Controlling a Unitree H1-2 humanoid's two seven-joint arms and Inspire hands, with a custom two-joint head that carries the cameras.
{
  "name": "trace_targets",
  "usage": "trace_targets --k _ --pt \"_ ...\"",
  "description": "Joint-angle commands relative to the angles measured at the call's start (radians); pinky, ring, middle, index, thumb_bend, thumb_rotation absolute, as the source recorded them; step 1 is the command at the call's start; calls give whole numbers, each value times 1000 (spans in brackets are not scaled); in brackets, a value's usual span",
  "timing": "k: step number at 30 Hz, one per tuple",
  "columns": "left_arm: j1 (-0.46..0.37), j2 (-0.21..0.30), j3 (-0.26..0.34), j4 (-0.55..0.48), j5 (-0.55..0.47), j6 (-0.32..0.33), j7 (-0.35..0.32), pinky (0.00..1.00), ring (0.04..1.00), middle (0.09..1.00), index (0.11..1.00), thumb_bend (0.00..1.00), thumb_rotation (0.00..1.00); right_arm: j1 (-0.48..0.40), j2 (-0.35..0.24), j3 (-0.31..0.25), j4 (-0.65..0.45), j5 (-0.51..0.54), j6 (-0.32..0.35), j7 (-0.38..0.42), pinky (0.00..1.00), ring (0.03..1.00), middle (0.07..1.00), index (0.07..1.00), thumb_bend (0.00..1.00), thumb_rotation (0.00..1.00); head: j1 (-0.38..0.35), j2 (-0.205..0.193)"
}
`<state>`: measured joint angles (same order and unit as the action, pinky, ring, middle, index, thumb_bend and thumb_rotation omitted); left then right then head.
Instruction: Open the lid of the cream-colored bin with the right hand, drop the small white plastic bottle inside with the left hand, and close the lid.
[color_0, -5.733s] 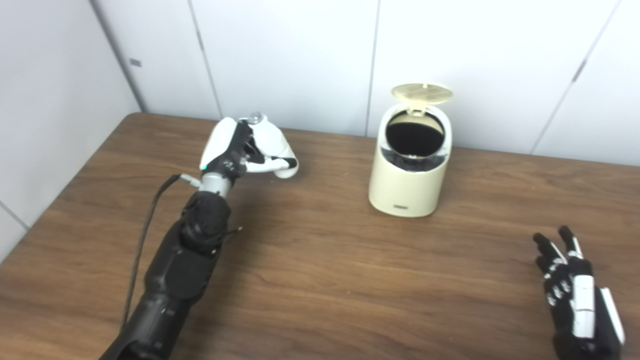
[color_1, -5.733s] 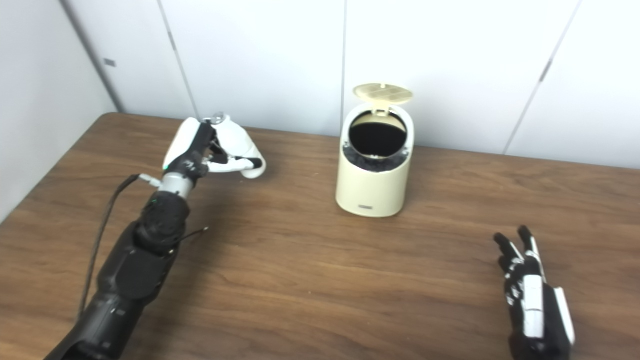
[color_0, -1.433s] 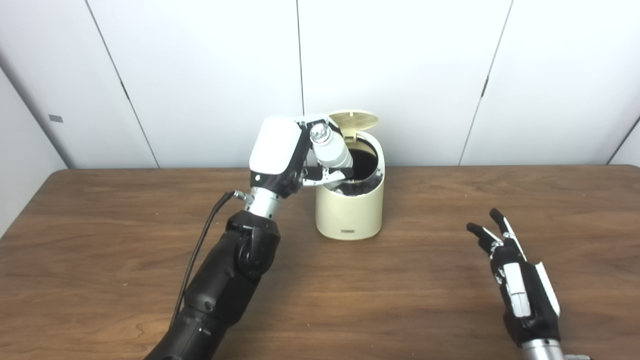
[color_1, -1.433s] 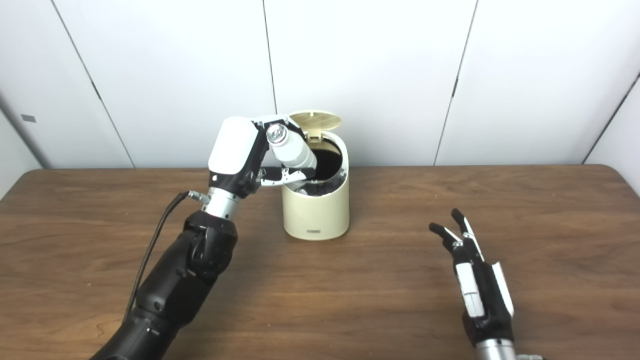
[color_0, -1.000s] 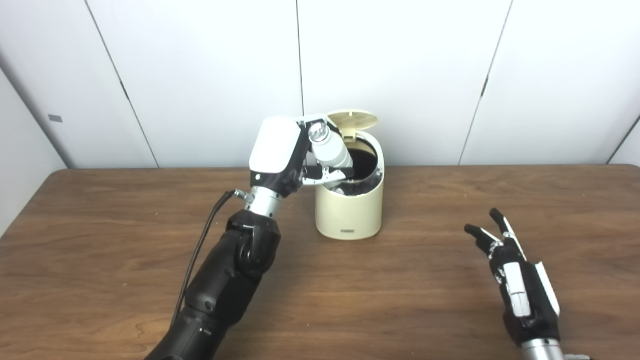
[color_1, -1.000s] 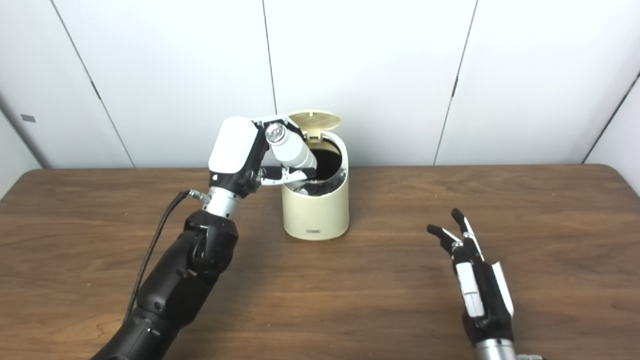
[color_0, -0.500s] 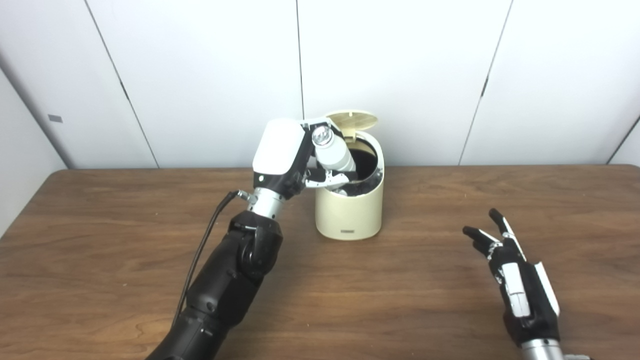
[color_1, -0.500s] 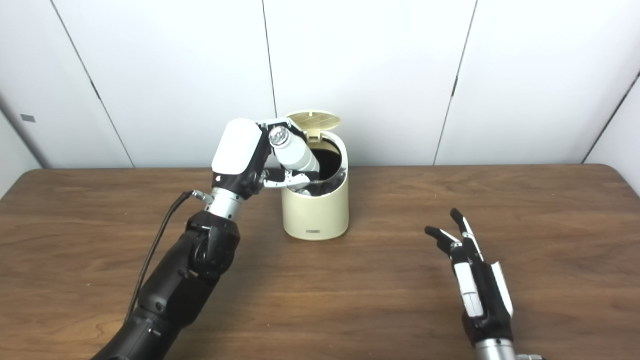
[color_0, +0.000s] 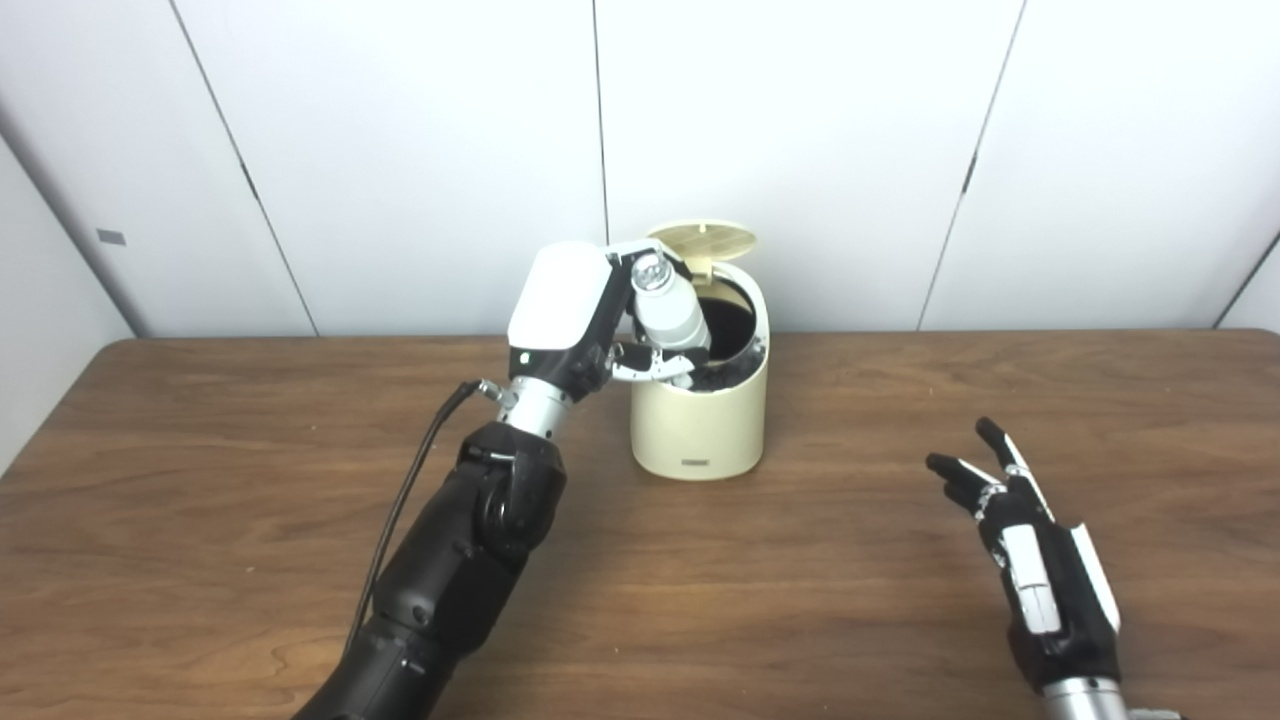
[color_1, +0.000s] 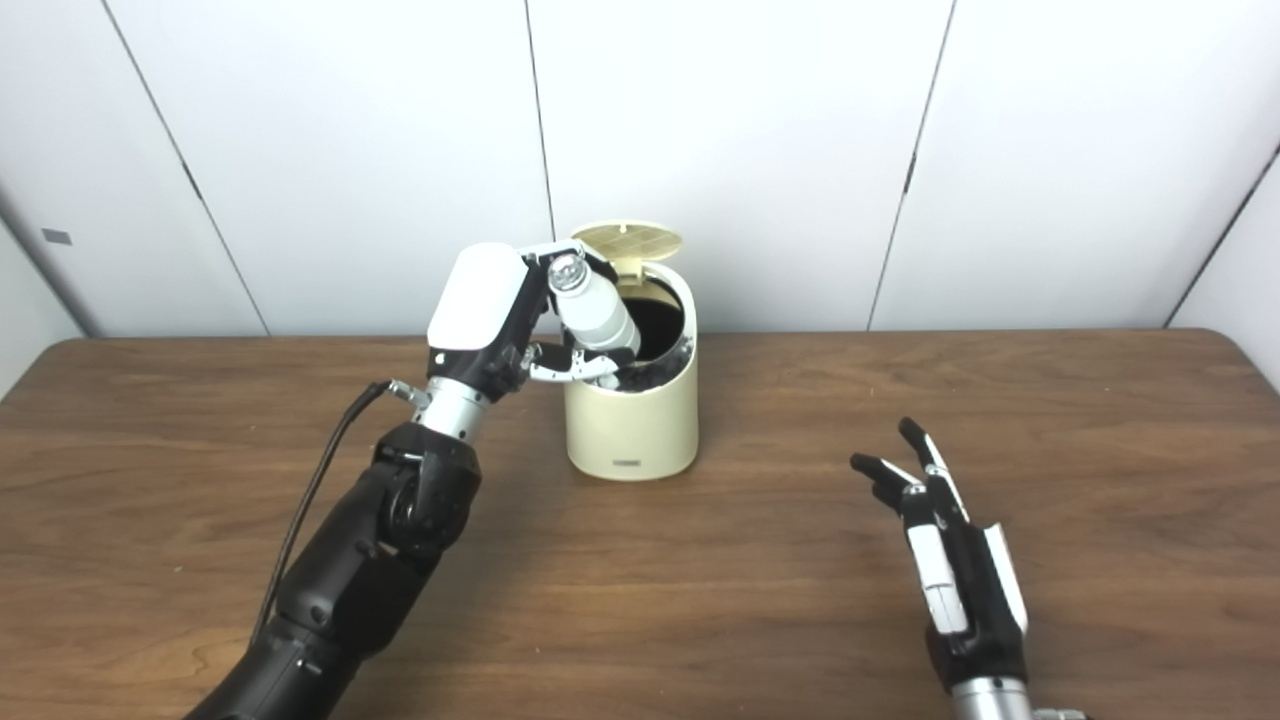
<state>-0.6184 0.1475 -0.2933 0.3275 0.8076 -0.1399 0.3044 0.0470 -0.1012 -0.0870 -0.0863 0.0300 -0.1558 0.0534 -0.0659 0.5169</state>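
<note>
The cream-colored bin (color_0: 700, 425) stands on the wooden table near the back wall, its round lid (color_0: 702, 239) flipped up. My left hand (color_0: 575, 320) is raised at the bin's left rim, shut on the small white plastic bottle (color_0: 668, 312). The bottle tilts with its cap up and its base over the dark opening. My right hand (color_0: 1040, 575) rests low at the right front, open, fingers spread, well away from the bin (color_1: 632, 420).
The table (color_0: 800, 600) runs wide to both sides. White wall panels (color_0: 420, 150) stand close behind the bin. A black cable (color_0: 410, 500) hangs from my left wrist along the forearm.
Since 5.7 s ago my left hand carried the bottle from the far left up to the bin's mouth. In the last second the bottle tipped steeper and edged right. The camera view shifted.
</note>
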Motion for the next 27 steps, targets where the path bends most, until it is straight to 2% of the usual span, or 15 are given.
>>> trace_targets --k 1,11,24,27 --pt "-43 10 -1 -12 2 0 0 380 423 559 593 1000 89 32 17 12 60 -2 -21 -7 871 851 777 934 625 928 -1 1" --pt "-39 12 -1 -24 6 11 -4 351 396 547 593 1000 107 35 18 12 53 8 -12 -2 869 849 776 926 612 927 2 3" --pt "-25 12 5 -42 -9 -6 7 358 388 534 579 1000 104 39 14 13 44 -6 -4 -6 870 848 775 922 600 941 5 6" --pt "-13 11 12 -68 -17 -19 20 313 353 486 561 1000 76 39 13 12 47 2 -5 -2 881 852 779 926 619 941 6 5"
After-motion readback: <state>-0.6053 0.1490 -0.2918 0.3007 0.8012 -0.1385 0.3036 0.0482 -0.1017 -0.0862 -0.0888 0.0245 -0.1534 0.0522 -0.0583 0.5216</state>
